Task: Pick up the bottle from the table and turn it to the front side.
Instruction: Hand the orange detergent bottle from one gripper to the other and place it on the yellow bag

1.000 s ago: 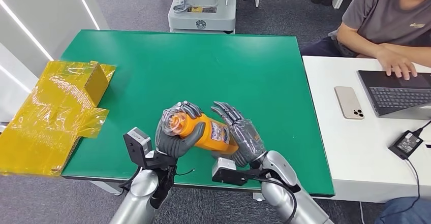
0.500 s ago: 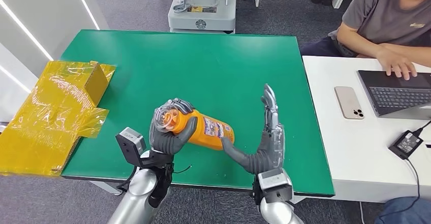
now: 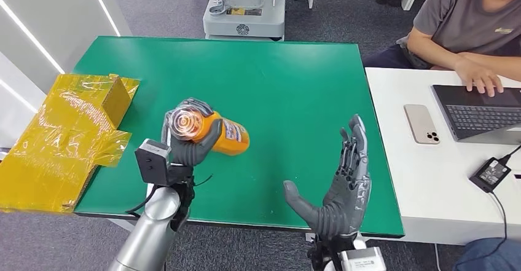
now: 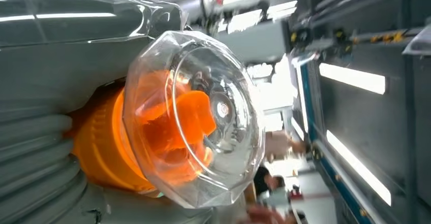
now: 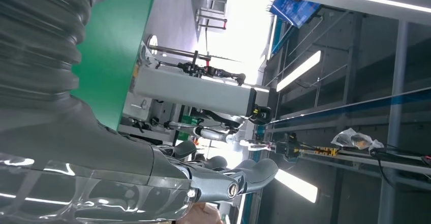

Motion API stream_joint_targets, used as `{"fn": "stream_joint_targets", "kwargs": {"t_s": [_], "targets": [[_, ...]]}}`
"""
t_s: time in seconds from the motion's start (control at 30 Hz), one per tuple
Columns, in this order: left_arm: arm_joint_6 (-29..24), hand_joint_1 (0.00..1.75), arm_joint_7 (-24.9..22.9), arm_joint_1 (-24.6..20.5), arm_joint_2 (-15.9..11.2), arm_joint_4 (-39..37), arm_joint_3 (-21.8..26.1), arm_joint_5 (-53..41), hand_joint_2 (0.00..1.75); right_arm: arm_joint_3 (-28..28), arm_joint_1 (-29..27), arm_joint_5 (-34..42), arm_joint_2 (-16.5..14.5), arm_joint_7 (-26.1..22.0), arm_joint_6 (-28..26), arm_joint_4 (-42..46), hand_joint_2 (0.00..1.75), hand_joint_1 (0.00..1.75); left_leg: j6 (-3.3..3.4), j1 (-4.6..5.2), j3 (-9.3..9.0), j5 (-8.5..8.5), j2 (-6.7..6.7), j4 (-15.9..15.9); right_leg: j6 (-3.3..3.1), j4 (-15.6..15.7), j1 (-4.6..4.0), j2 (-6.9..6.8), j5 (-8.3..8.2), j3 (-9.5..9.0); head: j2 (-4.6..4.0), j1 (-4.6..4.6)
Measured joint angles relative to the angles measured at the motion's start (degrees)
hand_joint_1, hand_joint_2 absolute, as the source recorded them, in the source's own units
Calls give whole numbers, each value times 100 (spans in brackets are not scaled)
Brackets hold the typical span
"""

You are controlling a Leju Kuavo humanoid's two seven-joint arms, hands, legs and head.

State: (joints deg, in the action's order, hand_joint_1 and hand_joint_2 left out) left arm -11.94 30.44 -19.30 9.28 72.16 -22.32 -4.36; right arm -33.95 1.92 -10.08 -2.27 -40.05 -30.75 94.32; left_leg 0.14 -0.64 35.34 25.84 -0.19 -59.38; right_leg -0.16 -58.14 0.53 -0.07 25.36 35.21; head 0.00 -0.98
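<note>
Left hand (image 3: pixel 187 141) grasps orange bottle (image 3: pixel 222 136) near clear-capped end, lifted over green table (image 3: pixel 276 80) toward front-left corner, cap facing camera (label side probably being turned forward). Right hand (image 3: pixel 340 191) released, fingers spread, near front-right edge, leaving room for rotation.

Left of the left hand (image 3: pixel 190 141), a yellow box (image 3: pixel 64 137) overhangs the green worktop (image 3: pixel 276 86). Right of the right hand (image 3: pixel 341 191), a phone (image 3: pixel 421 123), laptop (image 3: pixel 482 112) and charger (image 3: pixel 491 174) lie on a white desk (image 3: pixel 430 185), where a person (image 3: pixel 467 25) types.
</note>
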Motion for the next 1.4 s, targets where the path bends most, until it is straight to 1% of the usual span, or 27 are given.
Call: {"fn": "stream_joint_targets", "kwargs": {"t_s": [0.1,0.27,0.37,0.47,0.53,0.6,0.7,0.83,0.93,1.1,1.27,1.4], "targets": [[-312,175,-127,-147,-160,2,154,-590,175,-2,-21,46,0,-9,29,2,175,0,-2,-1,0,-1,1,1,0,-2,0,1,0,0,0,0],[-748,175,-633,-522,-618,-29,351,-1676,175,-9,-26,76,-1,-10,135,-1,175,0,-4,-2,0,-3,1,1,-1,-4,-1,2,0,2,0,-1],[-1040,175,-907,-893,-945,-194,434,-2387,175,-13,-25,79,-14,-10,181,-2,175,0,-5,-2,-1,-4,1,1,-1,-8,-1,1,-1,2,0,0],[-1533,175,-1103,-1353,-1326,-548,450,-3191,175,-13,-35,85,-43,-10,215,-3,175,0,-8,-2,-3,-6,5,1,-4,-11,-1,4,-2,2,0,0],[-1762,175,-1205,-1648,-1578,-824,445,-3621,175,-13,-55,83,-60,-10,224,-2,175,0,-9,-2,-5,-7,8,1,-5,-11,-1,6,-3,2,0,1],[-1832,175,-1350,-1878,-1787,-1080,423,-3982,175,-12,-91,73,-76,-10,244,2,175,0,-10,-2,-6,-7,9,1,-5,-11,-1,7,-3,3,0,0],[-1741,175,-1680,-2135,-2019,-1472,311,-4648,175,-10,-157,55,-95,-3,332,20,175,0,-10,-2,-6,-7,8,1,-5,-11,-1,6,-3,4,0,0],[-1574,175,-2099,-2354,-2142,-2044,91,-5492,175,-8,-228,-16,-113,19,463,63,175,0,-9,-1,-5,-7,11,1,-5,-10,0,10,-3,4,0,2],[-1484,175,-2216,-2474,-2175,-2519,-83,-5906,175,-6,-275,-44,-125,29,524,89,175,0,-9,0,-5,-7,13,0,-5,-9,1,13,-3,4,0,2],[-1389,175,-2182,-2609,-2205,-3094,-256,-6038,175,-4,-340,-47,-127,31,537,124,175,0,-10,-1,-5,-7,13,0,-5,-9,0,13,-3,5,0,1],[-693,175,-1978,-2770,-2197,-3782,-413,-6178,175,1,-382,-32,-136,32,658,179,175,0,-10,-1,-6,-6,19,2,-6,-10,0,18,-3,6,0,1],[-274,175,-1977,-2773,-2178,-4379,-601,-6444,175,4,-409,-37,-140,19,717,207,175,0,-10,-1,-6,-6,22,2,-6,-10,0,22,-3,8,0,2]]}}
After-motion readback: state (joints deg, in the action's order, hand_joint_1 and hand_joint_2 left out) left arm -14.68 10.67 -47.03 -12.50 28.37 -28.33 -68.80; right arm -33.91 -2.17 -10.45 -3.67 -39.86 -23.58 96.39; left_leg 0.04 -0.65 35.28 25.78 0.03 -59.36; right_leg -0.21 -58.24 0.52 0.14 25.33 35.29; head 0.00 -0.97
